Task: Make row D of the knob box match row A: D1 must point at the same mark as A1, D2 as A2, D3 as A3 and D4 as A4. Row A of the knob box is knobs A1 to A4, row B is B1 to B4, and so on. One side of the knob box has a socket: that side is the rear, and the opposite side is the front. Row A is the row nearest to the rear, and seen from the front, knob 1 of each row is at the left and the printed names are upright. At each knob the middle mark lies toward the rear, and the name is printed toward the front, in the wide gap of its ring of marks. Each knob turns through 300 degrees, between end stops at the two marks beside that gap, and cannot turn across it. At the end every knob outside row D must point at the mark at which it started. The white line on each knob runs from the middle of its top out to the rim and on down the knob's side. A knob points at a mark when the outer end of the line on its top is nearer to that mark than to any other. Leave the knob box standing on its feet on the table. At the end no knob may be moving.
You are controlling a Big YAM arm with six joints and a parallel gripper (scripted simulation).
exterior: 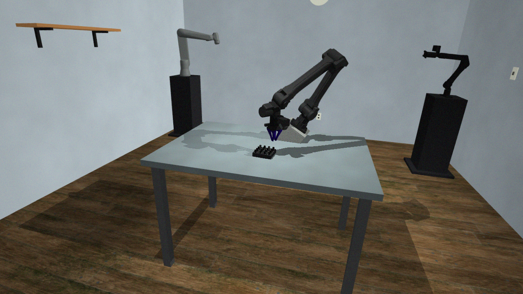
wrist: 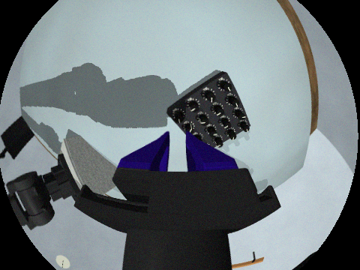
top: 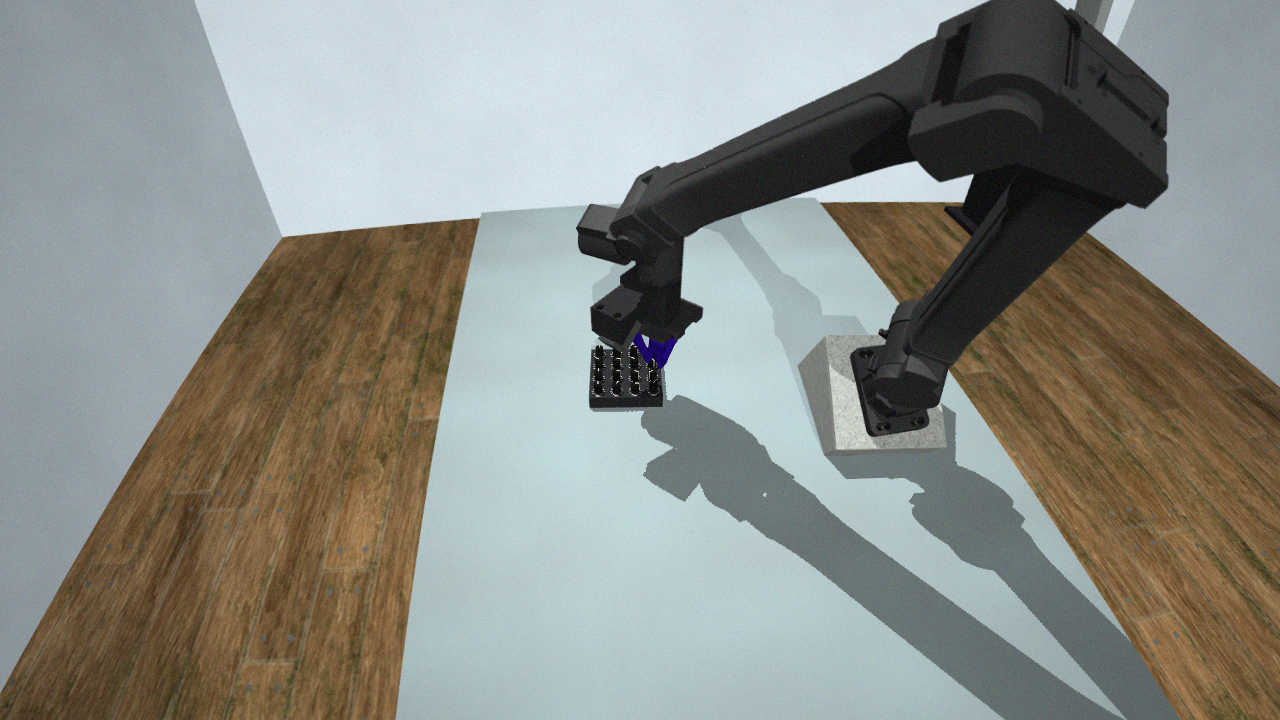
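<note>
Blue fingers (top: 665,351) (exterior: 279,134) of the gripper (top: 659,366) (exterior: 273,140) (wrist: 177,133) are standing slightly apart, holding nothing. The tips are hovering above the table, near one side of the knob box.

Below them, the knob box (top: 626,402) (exterior: 261,155) (wrist: 219,98) is resting flat on the table (top: 537,537) (exterior: 219,153) (wrist: 124,37). Its orientation is appearing oblique to the fingers in the wrist view. No knob is being gripped.

Current step, as judged: positioning between knob turns or inspecting settings. Which row D knobs are already matching row A cannot be determined. The next move is calling for identification of the target knob, centring over it, wider finger spacing if needed, and a straight descent avoiding its neighbours.

Count: two fingers; one knob box; sixteen knobs (top: 616,388) (exterior: 260,146) (wrist: 223,84) in a four-by-four layout, part of which a finger is hiding in the wrist view.

Beyond, one speckled block (top: 843,394) (exterior: 292,136) (wrist: 90,161) is supporting the arm. Farther away, one shelf (exterior: 69,27) (wrist: 252,262) is hanging on the wall.
</note>
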